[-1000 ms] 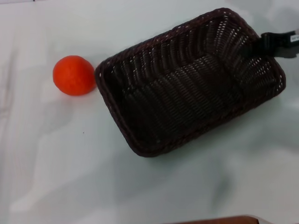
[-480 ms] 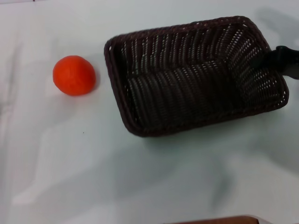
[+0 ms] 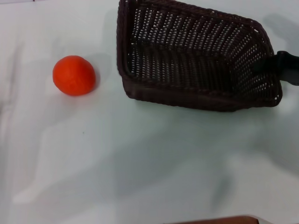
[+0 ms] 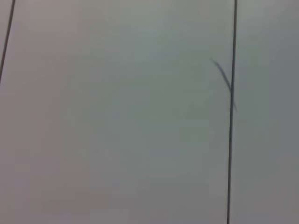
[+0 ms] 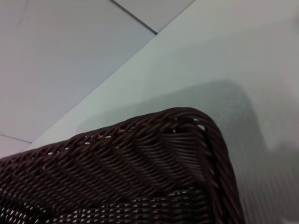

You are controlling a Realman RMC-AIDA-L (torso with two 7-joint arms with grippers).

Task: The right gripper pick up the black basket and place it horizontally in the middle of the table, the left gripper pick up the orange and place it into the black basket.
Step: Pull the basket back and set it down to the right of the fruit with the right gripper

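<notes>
The black basket (image 3: 196, 56) hangs tilted above the table (image 3: 140, 163) at the upper right of the head view, its opening turned toward the camera. My right gripper (image 3: 275, 65) is shut on the basket's right rim at the right edge of the head view. The right wrist view shows a rounded corner of the basket (image 5: 154, 158) close up. The orange (image 3: 74, 75) rests on the table to the left of the basket, apart from it. My left gripper is out of view; its wrist view shows only a plain pale surface.
A brown edge (image 3: 219, 220) shows at the bottom of the head view. The pale surface in the left wrist view is crossed by a dark line (image 4: 231, 116).
The basket has been lowered toward the table and swung round, its left end rising toward the top of the view and its side tilting up. The orange has not moved.
</notes>
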